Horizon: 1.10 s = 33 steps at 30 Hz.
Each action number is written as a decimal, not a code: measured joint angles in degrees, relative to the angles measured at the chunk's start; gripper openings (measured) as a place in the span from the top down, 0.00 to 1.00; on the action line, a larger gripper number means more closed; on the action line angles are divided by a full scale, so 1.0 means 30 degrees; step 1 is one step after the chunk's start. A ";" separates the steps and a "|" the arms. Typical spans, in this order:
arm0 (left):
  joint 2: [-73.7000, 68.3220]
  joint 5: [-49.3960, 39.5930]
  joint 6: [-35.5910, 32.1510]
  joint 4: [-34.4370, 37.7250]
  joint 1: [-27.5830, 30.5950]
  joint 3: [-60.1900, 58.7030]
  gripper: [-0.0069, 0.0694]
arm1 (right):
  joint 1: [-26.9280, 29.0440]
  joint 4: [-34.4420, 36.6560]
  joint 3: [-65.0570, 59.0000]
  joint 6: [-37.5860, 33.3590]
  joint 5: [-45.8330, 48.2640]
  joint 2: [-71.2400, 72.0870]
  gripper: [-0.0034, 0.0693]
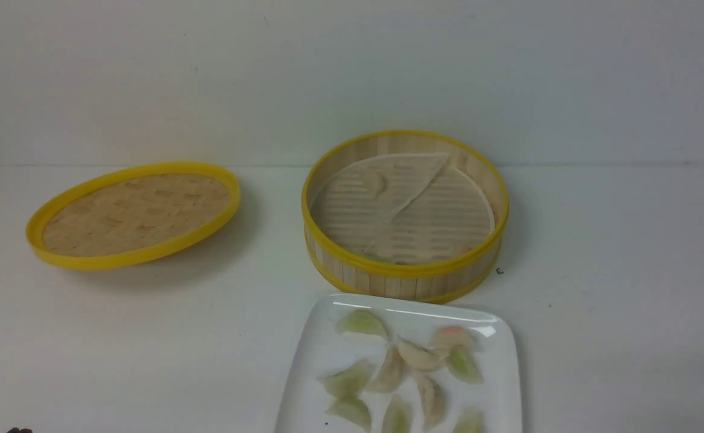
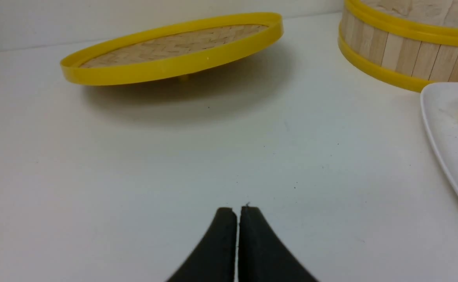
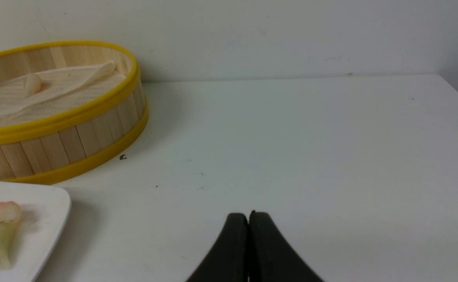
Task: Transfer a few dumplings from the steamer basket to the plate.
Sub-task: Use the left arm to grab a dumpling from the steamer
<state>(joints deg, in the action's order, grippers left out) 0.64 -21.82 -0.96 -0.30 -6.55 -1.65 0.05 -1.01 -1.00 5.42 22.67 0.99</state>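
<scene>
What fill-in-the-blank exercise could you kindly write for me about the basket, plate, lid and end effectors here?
1. The rims of the steamer basket are coloured ____.
2. The dumplings on the plate are pale pink-cream or pale ____.
3. The left end effector and the right end effector are both ____.
4. The lid lies to the basket's ____, by the robot's sides.
Missing words: yellow; green; shut; left.

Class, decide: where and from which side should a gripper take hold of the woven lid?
Probably the yellow rim of the lid on the raised side facing the steamer basket, from above, one finger each side: it lies tilted, and that upright rim is thin enough to pinch.
</scene>
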 joint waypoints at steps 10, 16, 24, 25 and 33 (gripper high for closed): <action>0.0000 0.3765 0.2060 0.3941 0.0000 -0.0019 0.92 | 0.0000 0.0000 0.0000 0.0000 -0.0004 0.0000 0.97; 0.0000 1.1281 0.2635 0.6130 0.0000 -0.0019 0.92 | 0.0000 0.0000 -0.0021 0.0000 -0.0058 0.0000 0.97; -0.1569 1.3004 0.3722 0.9073 0.0000 0.3022 0.92 | 0.0000 0.0000 -0.0021 0.0000 -0.0058 0.0000 0.97; -0.2519 1.1852 0.3579 0.8988 0.0000 0.4159 0.92 | 0.0000 0.0000 -0.0021 0.0000 -0.0065 0.0000 0.97; -1.5134 -0.3228 0.1345 0.7006 0.0000 1.6085 0.92 | 0.0000 0.0000 -0.0021 -0.0017 -0.0065 0.0000 0.97</action>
<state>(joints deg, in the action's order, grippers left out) -44.76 -31.50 3.08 20.72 -6.55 46.61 0.05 -1.01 -1.06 5.37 22.47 0.99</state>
